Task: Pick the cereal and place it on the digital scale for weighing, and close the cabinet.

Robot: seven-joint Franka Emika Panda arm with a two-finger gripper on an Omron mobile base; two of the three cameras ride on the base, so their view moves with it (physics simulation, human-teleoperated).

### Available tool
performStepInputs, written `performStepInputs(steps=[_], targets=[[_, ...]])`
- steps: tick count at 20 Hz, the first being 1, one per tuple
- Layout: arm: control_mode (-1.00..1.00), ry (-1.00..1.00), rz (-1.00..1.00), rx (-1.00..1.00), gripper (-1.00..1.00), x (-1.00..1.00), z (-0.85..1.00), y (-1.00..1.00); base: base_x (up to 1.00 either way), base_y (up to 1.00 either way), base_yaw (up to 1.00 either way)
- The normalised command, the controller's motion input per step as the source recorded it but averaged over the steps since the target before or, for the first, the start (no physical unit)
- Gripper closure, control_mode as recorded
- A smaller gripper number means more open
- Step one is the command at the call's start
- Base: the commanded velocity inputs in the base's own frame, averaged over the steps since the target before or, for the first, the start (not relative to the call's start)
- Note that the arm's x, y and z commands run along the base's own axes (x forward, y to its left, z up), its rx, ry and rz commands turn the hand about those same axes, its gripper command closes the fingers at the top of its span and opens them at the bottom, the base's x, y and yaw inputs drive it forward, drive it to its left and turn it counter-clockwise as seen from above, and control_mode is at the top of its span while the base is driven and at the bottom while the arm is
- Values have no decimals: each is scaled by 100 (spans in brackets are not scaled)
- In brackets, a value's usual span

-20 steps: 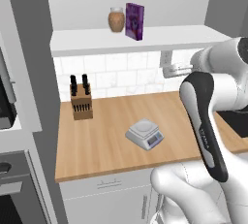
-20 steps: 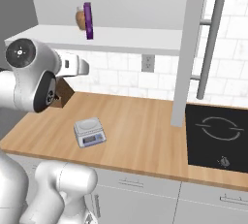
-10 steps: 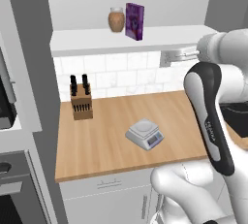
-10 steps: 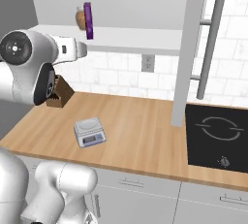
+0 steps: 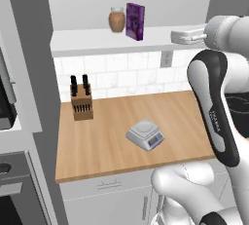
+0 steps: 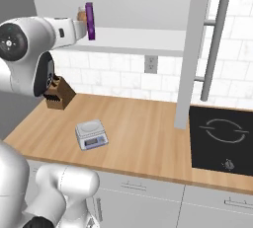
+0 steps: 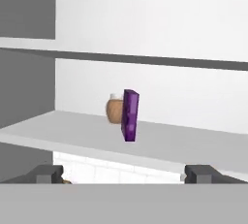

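Observation:
The purple cereal box (image 5: 135, 21) stands upright on the lower shelf of the open grey cabinet (image 6: 195, 34), beside a brown round jar (image 5: 116, 19). My gripper (image 5: 173, 36) hovers at shelf height, to the right of the box and short of it. In the hand view the cereal (image 7: 130, 115) stands edge-on straight ahead with the jar (image 7: 115, 109) behind it, and my gripper (image 7: 126, 174) is open with nothing between its fingertips (image 7: 48, 173). The light-grey digital scale (image 5: 145, 135) sits bare on the wooden counter below.
A knife block (image 5: 81, 103) stands at the counter's back left. The open cabinet door with its long silver bar handle (image 6: 216, 49) hangs over the counter's right part, next to a black cooktop (image 6: 222, 138). A second shelf (image 7: 145, 59) runs above the cereal.
The arm has lifted the hand from under the shelf up to shelf level, closer to the cereal. Box, jar and scale have not moved.

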Motion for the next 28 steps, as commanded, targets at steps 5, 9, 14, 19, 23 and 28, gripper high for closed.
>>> performStepInputs(steps=[5,9,14,19,23,28], targets=[[-100,-5,0,0,-100,6,23,0,0,0,0],[-100,-2,0,0,-100,23,14,0,0,0,0],[-100,0,0,3,-100,39,4,0,0,0,0],[-100,0,0,6,-100,61,0,6,0,0,0],[-100,-1,3,5,-100,69,-1,0,0,0,0],[-100,-3,2,0,-100,60,-5,0,0,0,0]])
